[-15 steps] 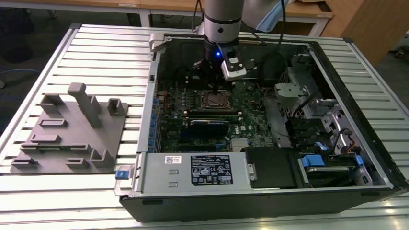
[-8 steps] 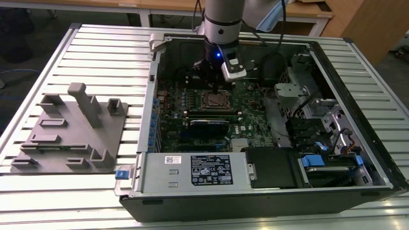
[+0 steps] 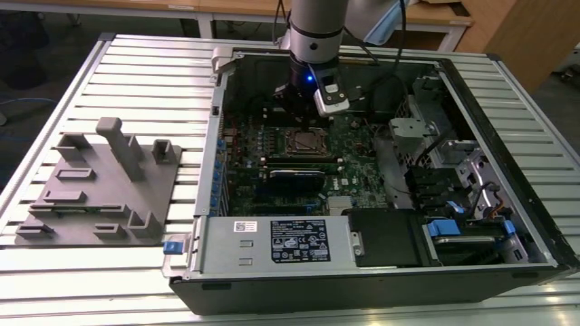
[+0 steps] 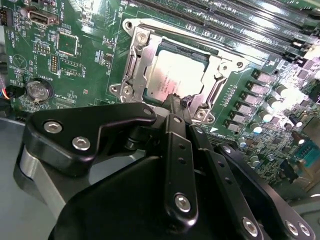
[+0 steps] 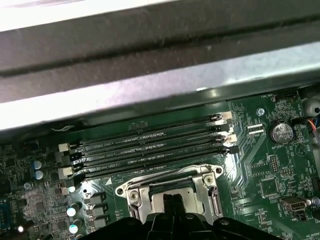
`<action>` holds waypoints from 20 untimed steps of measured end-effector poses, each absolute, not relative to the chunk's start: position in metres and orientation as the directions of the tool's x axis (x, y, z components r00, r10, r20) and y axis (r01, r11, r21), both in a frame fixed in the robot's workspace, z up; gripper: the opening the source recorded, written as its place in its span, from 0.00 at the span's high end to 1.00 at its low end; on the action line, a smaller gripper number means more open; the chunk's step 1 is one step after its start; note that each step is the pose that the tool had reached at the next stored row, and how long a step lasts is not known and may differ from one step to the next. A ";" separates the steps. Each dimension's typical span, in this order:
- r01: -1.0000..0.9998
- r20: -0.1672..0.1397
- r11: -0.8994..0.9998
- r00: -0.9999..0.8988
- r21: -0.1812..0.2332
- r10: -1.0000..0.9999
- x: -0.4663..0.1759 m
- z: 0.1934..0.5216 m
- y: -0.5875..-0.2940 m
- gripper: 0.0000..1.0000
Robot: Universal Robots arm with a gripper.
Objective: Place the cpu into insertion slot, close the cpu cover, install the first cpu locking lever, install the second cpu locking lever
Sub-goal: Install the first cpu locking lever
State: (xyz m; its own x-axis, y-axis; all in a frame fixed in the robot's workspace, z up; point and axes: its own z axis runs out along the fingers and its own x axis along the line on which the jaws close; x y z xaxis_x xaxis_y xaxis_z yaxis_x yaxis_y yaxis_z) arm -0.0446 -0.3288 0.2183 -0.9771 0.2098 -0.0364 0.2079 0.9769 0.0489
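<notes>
Working with the gripper [image 4: 175,100] pinched shut and seemingly empty, press only the cpu cover [image 4: 137,60], squarely, never the cpu [image 4: 175,75] it frames.

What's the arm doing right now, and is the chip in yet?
Gripper shut, tips at the cover edge. Chip seated, cover down around it. Memory slots alongside, not in the way.

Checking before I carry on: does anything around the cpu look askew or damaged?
Nothing stands out. In the second wrist view the cpu sits flat and square, the cover lies down around it, and the gripper is at the cover's edge. No bent or loose parts show.
</notes>
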 end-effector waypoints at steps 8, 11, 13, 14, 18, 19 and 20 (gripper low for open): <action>0.191 -0.034 0.980 -0.981 0.048 0.193 -0.037 0.217 -0.330 0.90; 0.174 -0.034 0.984 -0.984 0.048 0.175 -0.037 0.216 -0.332 0.90; 0.164 -0.034 0.985 -0.986 0.048 0.165 -0.037 0.216 -0.333 0.90; 0.159 -0.034 0.986 -0.986 0.048 0.161 -0.037 0.215 -0.334 0.90; 0.149 -0.034 0.988 -0.988 0.049 0.150 -0.037 0.215 -0.337 0.90; 0.148 -0.034 0.988 -0.988 0.049 0.150 -0.037 0.215 -0.337 0.90; 0.148 -0.034 0.988 -0.988 0.049 0.150 -0.037 0.215 -0.337 0.90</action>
State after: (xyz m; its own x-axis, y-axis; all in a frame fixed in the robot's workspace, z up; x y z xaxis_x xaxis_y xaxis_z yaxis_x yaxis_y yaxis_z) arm -0.0368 -0.3373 0.2154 -0.9881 0.1499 -0.0341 0.1482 0.9877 0.0493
